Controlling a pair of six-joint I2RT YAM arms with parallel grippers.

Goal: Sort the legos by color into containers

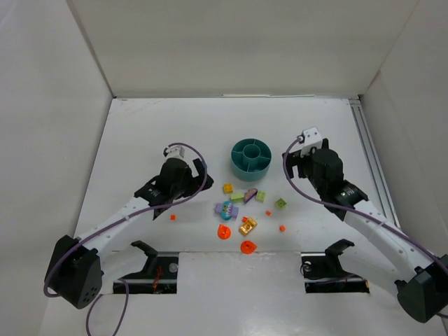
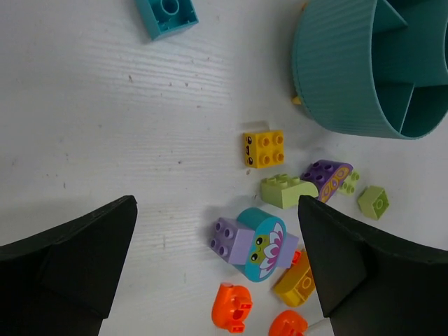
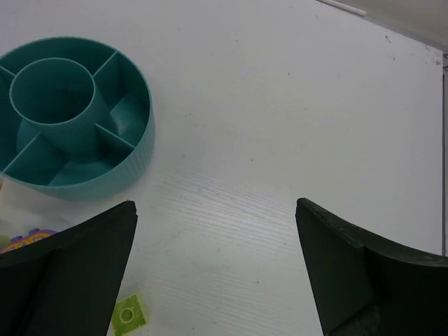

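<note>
The teal dish stands mid-table, and its compartments look empty in the right wrist view. The legos lie in front of it: a yellow brick, a lime brick, a purple curved piece, a purple-and-turquoise piece, a gold brick and orange round pieces. My left gripper is open and empty above the table, with the purple-and-turquoise piece between its fingers. My right gripper is open and empty to the right of the dish, over bare table.
A turquoise brick lies apart from the cluster, seen only in the left wrist view. A small lime piece and orange dots lie to the right, and another orange dot to the left. White walls enclose the table, with a rail along the right.
</note>
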